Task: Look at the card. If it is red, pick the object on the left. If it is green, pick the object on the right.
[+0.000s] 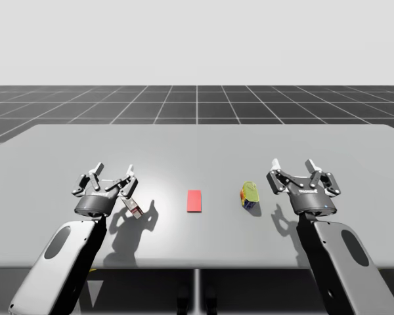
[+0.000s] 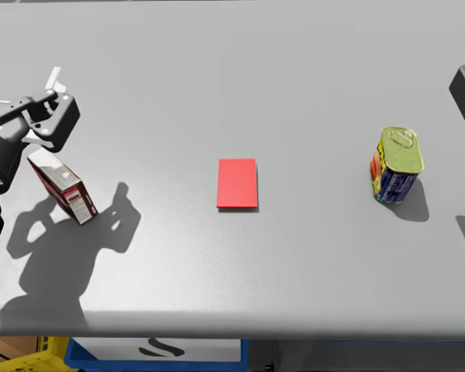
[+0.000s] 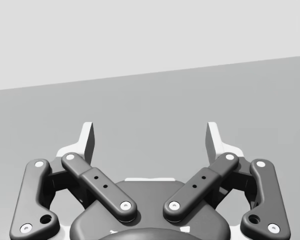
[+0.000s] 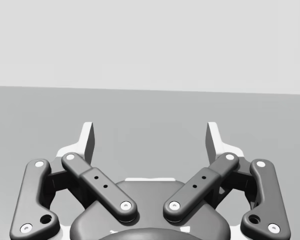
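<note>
— What is hard to make out here?
— In the head view my right gripper (image 1: 292, 164) is cut off by the right edge. In the same view my left gripper (image 1: 115, 172) covers the far end of the box (image 2: 62, 186), so I cannot tell whether they touch. From the high view the box peeks out just right of that gripper, and its print is too small to make out.
— And the card?
— The card (image 2: 237, 184) is red, a flat rectangle lying at the middle of the table (image 1: 197, 141), between the two objects.
— What does the left object look like?
— It is a small red box with a pale face, lying askew on the left side of the table. Well apart from it on the right stands a blue can (image 2: 397, 164) with a yellow-green top.
— The claws?
— Both are spread wide with nothing between the fingers; each wrist view has bare table ahead.
</note>
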Tool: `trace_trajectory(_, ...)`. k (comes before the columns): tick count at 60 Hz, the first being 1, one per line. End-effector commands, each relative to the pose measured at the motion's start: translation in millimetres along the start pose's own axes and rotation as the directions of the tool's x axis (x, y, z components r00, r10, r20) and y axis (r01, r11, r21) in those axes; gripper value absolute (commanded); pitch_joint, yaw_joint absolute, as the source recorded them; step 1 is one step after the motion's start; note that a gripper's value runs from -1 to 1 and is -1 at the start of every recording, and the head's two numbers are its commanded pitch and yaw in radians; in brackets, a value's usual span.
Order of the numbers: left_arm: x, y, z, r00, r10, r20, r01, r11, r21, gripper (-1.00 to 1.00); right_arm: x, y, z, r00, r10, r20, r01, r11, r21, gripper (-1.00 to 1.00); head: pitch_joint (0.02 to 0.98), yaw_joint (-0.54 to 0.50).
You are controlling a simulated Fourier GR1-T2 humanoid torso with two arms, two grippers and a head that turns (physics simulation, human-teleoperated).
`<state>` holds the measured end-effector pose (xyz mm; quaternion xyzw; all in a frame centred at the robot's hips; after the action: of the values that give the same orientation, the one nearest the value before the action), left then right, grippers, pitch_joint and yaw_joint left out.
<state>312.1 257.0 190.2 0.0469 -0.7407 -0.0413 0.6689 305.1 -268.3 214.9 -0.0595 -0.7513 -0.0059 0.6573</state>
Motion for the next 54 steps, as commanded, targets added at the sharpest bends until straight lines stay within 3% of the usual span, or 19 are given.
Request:
trace_trajectory(1,0.4,-0.3,0.1,1.0000,0.000,0.001,0.000,1.000,0.000,-1.00,0.4,0.0,0.2,1.0000,0.005,0.003,-0.005,1.000,-0.001,-1.00,0.893,0.03)
trace_trajectory(28,1.7,0.3,0.8,1.0000,0.006,0.006,-0.006,1.000,0.002,-1.00,-0.6,-0.7,-0.2,0.9997,0.023,0.005,-0.023,1.000,-0.012,-1.00,0.895,0.08)
trace_trajectory(54,3.3,1.0,1.5,0.9997,0.020,0.018,-0.020,1.000,0.004,-1.00,-2.8,1.6,0.1,0.9997,0.023,0.002,-0.023,1.000,-0.005,-1.00,0.917,0.35)
